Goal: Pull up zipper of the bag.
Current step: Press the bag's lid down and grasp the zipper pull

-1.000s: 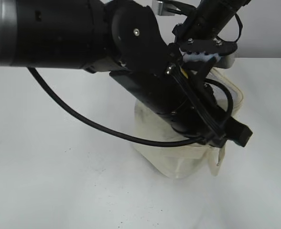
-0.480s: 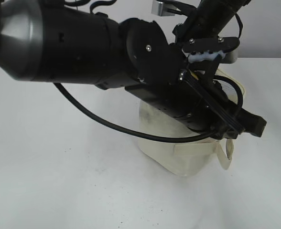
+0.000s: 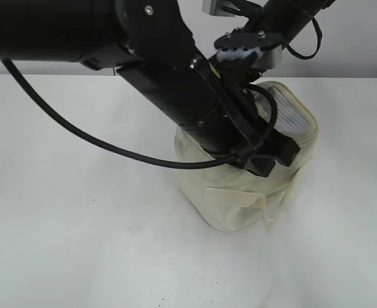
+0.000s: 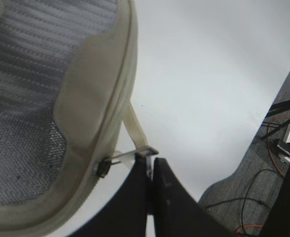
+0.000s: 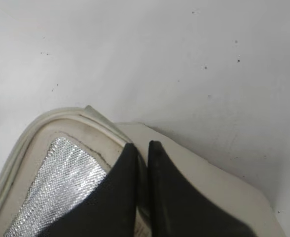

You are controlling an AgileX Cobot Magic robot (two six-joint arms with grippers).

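Left gripper (image 4: 150, 165) clenched on the zipper (image 4: 119, 98) pull, now swung left; bag (image 3: 240, 192) sits straighter. Right gripper (image 5: 142, 148) pinches the far lid edge. Closing's progressing.

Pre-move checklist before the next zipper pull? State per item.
1. Left gripper on the pull: ok, fingers closed on the metal ring beside the lid rim.
2. Pull attached to the slider on the zipper: ok.
3. Right gripper bracing the bag: fingers nearly closed at the lid edge; whether they pinch material, cannot tell.
4. Bag upright on the table: ok.
5. How much zipper is left to close: cannot tell, the arms hide most of the rim.
6. Cable clear of the bag: not ok, it hangs against the bag's front.
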